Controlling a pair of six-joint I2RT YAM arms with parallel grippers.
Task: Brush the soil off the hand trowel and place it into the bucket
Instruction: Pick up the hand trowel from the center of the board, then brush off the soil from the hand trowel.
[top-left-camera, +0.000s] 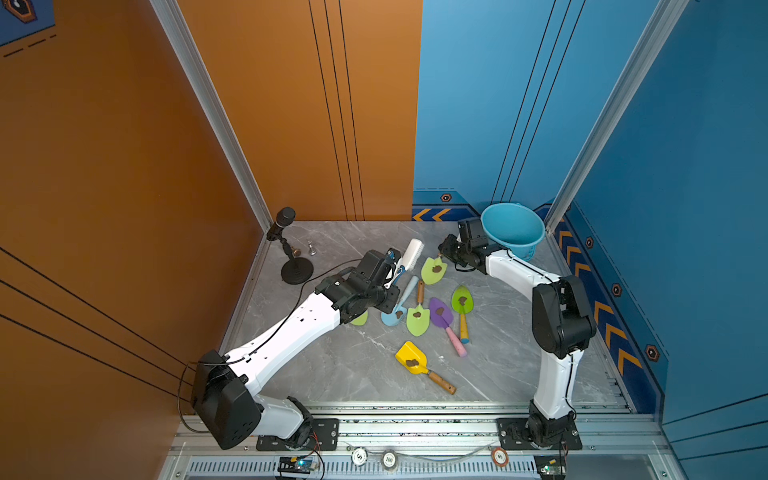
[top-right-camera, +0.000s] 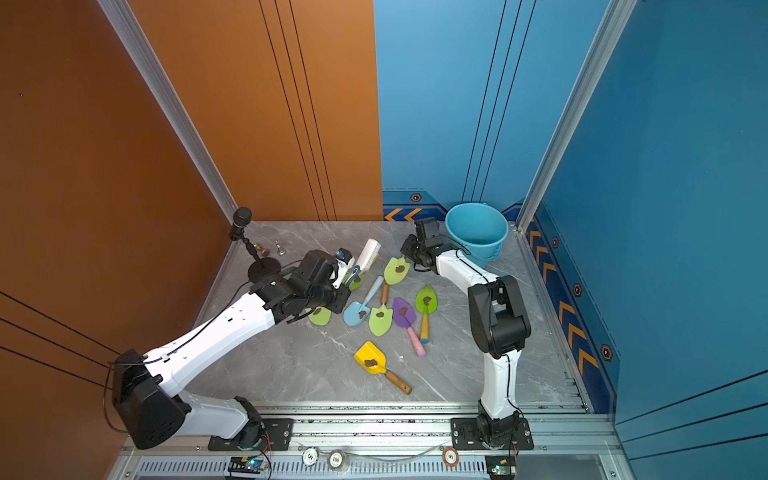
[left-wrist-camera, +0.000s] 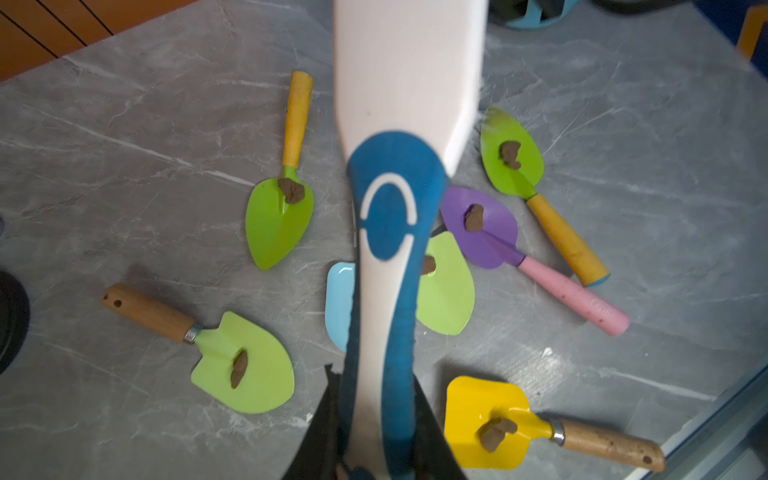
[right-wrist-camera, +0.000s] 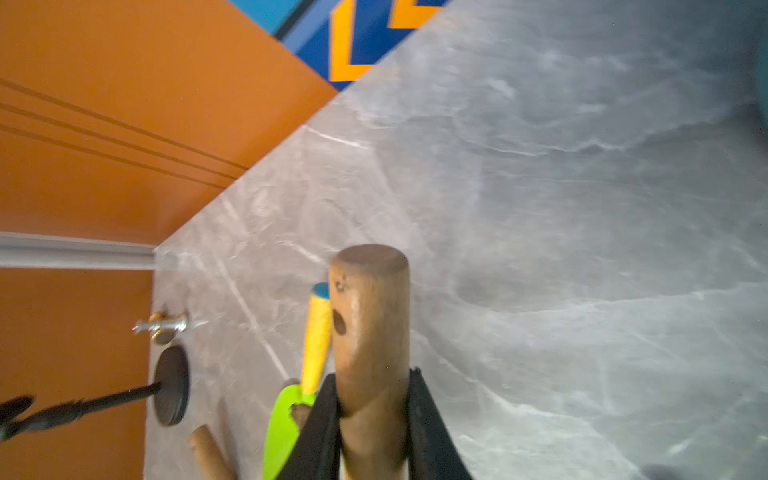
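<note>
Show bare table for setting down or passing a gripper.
Free: the front strip between the yellow scoop and the rail; the patch between the pink-handled trowel and the right arm; the back strip between the mic stand and the bucket. Crowded: the mid-table trowel cluster under the brush, beside the gripped light-green trowel.

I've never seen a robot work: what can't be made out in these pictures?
Held trowel: right wrist view shows only its handle; blade beyond the edge.
Blue trowel: left wrist view, mostly behind the brush.
Green trowel: top view, mostly under the left arm.
Small figures: top view, too tiny.
</note>
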